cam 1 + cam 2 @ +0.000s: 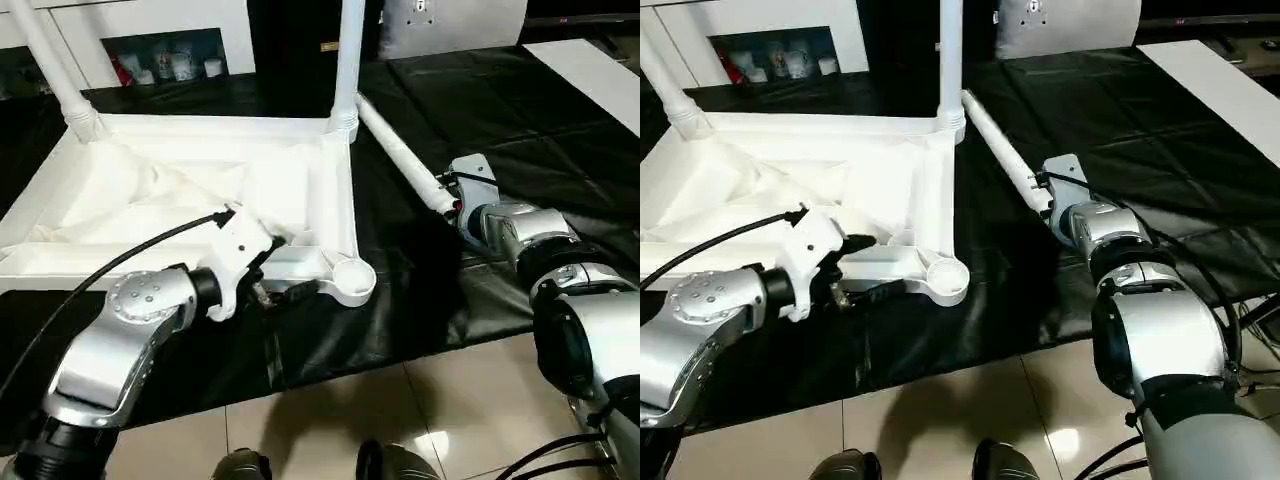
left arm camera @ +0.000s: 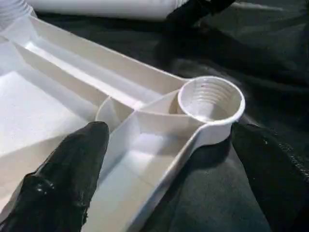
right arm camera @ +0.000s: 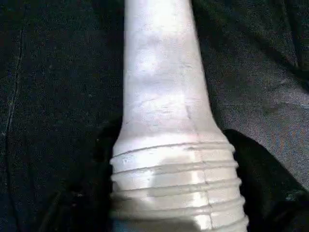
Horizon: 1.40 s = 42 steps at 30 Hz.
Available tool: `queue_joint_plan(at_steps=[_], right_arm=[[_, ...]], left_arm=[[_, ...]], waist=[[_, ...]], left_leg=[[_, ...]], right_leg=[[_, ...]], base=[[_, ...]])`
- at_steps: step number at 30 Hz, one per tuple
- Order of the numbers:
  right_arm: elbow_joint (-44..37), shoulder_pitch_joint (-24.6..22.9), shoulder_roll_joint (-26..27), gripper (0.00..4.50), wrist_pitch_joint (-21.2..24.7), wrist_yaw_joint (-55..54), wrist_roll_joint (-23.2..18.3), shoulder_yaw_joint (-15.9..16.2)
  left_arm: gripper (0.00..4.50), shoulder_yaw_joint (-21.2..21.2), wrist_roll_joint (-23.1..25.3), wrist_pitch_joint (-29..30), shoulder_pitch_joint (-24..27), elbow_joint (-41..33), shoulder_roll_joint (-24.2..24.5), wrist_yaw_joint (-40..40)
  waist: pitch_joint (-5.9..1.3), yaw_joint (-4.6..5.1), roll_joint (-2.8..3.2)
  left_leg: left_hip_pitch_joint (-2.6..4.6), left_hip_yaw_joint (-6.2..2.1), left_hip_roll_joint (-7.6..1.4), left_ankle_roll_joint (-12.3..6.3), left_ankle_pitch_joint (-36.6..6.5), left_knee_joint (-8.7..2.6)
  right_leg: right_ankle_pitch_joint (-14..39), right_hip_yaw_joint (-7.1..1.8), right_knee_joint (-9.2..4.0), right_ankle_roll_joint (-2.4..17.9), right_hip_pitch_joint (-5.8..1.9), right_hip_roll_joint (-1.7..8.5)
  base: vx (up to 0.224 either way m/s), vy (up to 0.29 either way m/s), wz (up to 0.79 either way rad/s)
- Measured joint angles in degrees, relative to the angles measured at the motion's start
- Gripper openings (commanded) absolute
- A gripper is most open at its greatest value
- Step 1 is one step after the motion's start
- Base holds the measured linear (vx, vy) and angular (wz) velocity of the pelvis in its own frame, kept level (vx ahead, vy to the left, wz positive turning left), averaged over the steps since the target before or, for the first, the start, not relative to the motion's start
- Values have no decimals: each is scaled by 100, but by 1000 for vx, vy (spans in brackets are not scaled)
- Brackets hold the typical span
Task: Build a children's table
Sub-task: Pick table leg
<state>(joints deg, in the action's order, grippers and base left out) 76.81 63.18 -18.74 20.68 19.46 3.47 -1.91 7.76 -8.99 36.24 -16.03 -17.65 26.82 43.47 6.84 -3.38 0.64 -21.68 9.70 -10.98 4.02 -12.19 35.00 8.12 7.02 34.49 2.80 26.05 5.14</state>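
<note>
A black plastic sheet (image 1: 440,300) covers the work table above glossy beige floor tiles (image 1: 400,420); a white cabinet (image 1: 150,30) stands at eleven o'clock. The upturned white plastic tabletop (image 1: 150,200) lies at ten o'clock, the left gripper (image 2: 159,159) spread astride its near rim beside the empty socket (image 2: 211,99). At two o'clock the right gripper (image 3: 174,188) brackets the lying white tube leg (image 1: 1002,160); whether it grips, I cannot tell.

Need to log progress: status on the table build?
Left hand open at empty corner socket. Right hand around loose leg. Two legs fitted.
</note>
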Motion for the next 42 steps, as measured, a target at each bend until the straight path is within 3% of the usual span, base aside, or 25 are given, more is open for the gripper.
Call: queue_joint_plan(at_steps=[4, 10, 12, 18, 22, 25, 28, 30, 32, 35, 38, 42], right_arm=[[1, -6, -9, 278, 0, -12, 9, -12], [1, -70, -10, 274, 1, -85, -158, -283], [0, -121, -5, 274, -40, -244, -352, -514], [-134, -351, 63, 274, -777, -406, -1023, -1273], [-688, -631, 262, 274, -1083, -49, -1830, -2055], [-1444, -1016, 631, 274, -1275, 536, -2419, -2340], [-2140, -1405, 803, 274, -1284, 979, -2708, -2338], [-3147, -1919, 976, 274, -1034, 1397, -3085, -2290], [-4305, -2468, 1158, 274, -572, 1891, -3589, -2120], [-5396, -2864, 1176, 274, 7, 2506, -4069, -1708], [-5936, -3037, 1141, 274, 317, 2911, -4246, -1339], [-6240, -3296, 1112, 274, 506, 3219, -4160, -857]], left_arm=[[450, 11, -10, -15, -32, 72, -38, -7], [450, 106, -9, -137, -105, 304, -177, -104], [450, 113, -4, -177, -222, 438, -354, -235], [450, 113, 189, -633, -436, 948, -810, -762], [450, 17, 172, -921, -638, 1371, -1263, -1084], [450, -85, 52, -1087, -1024, 1632, -1650, -1313], [450, -160, -33, -1239, -1224, 1704, -1778, -1439], [450, -362, -184, -1243, -1308, 1830, -1949, -1515], [450, -704, -620, -1118, -1463, 1940, -2289, -1589], [450, -1212, -1421, -831, -1911, 1974, -2719, -1637], [450, -1465, -2036, -565, -2250, 2031, -2983, -1648], [450, -1779, -2740, -122, -2500, 2233, -3174, -1675]], waist=[[-1, 2, 1], [-4, -14, 4], [-6, -21, 5], [-28, -17, 31], [-70, -30, 90], [-82, -63, 104], [-108, -111, 128], [-109, -174, 127], [-109, -213, 125], [-117, -250, 108], [-175, -268, 35], [-217, -280, -25]], left_leg=[[4, 2, 0, 1, 0, 2], [26, 5, -1, 5, 3, 20], [31, 3, -3, 13, 7, 29], [31, 1, -7, 14, 8, 78], [27, 5, -6, 12, 9, 103], [23, 1, -9, 1, 15, 118], [22, 0, -9, -9, 22, 124], [18, 0, -9, -21, 29, 123], [11, -2, -9, -24, 31, 124], [4, -3, -9, -32, 36, 129], [3, -1, -9, -34, 38, 126], [-7, -5, -8, -29, 41, 126]], right_leg=[[0, -2, 7, 1, -1, 0], [18, -6, 54, 27, -4, 3], [18, -7, 67, 27, -6, 3], [12, -8, 103, 36, -12, 5], [6, -8, 112, 39, -16, 6], [-1, -2, 123, 41, -16, 5], [-4, -2, 126, 44, -17, 6], [-4, 2, 123, 35, -17, 5], [10, 4, 120, 4, -16, 5], [-11, 2, 100, -11, -16, 7], [-17, 8, 83, -17, -24, 5], [-32, 10, 42, -41, -36, 5]], base=[[0, 0, 0], [0, 0, 0], [0, 0, 0], [0, 0, 0], [0, 0, 0], [0, 0, 0], [0, 0, 0], [0, 0, 0], [0, 0, 0], [0, 0, 0], [0, 0, 0], [0, 0, 0]])
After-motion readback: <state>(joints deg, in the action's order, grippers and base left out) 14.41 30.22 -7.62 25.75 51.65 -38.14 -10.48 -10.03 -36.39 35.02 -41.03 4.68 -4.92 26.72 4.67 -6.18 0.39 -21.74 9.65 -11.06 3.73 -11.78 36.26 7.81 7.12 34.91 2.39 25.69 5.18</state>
